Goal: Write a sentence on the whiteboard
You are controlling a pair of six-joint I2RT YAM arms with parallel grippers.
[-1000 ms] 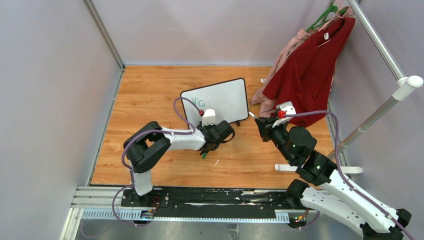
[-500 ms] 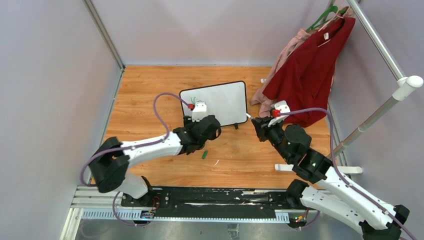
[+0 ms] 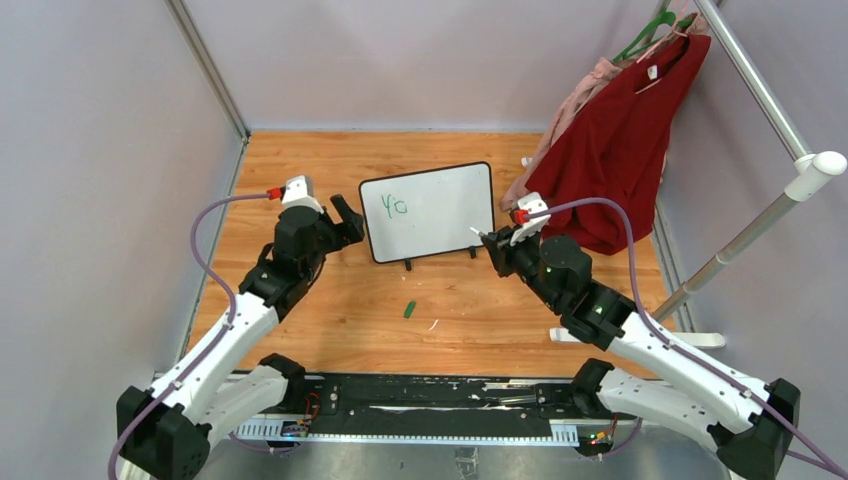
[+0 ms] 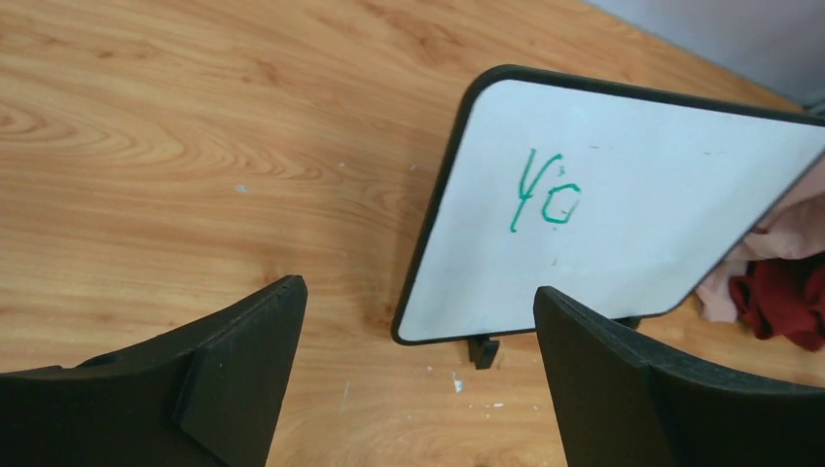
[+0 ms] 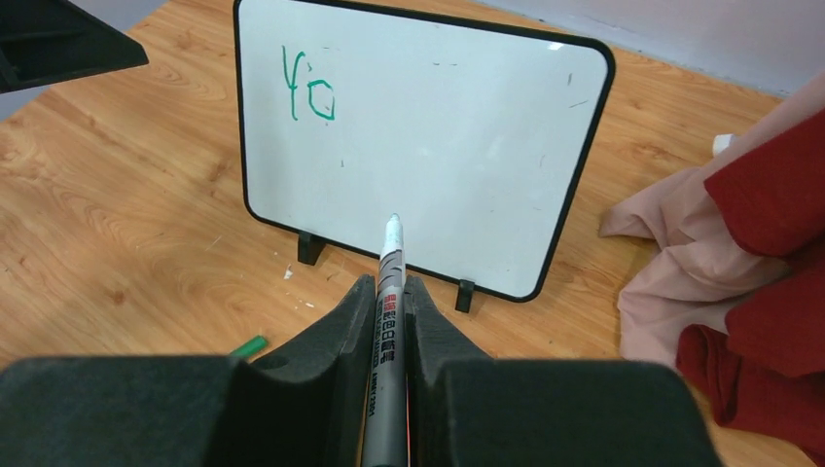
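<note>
1. Location of the task's thing: the small rectangular whiteboard (image 3: 440,205) with a thin black frame stands on two black feet on the wooden counter (image 3: 300,180), centred between the two arms.
2. Orientation: its long axis runs left to right. The writing face leans back slightly and points toward the arm bases.
3. The green handwritten lettering (image 5: 309,94) occupies the upper left corner of the face and reads only "Yo". Judged against the task, most of the sentence is unwritten.
4. The right tool (image 5: 389,287) is clamped on a slim grey marker (image 5: 389,331), whose long axis points away from the arm toward the face.
5. Governing relation: the marker tip sits low, near the bottom edge right of centre. The free space beside the "o" lies up and to the left of it. Contact between tip and face cannot be confirmed.
6. The left tool (image 4: 418,290) stands wide apart and empty, just beside the left edge of the whiteboard.
7. Both arms are near, but only the right one carries the marker.
8. A small green cap (image 3: 409,309) lies on the counter in front of the whiteboard.
</note>
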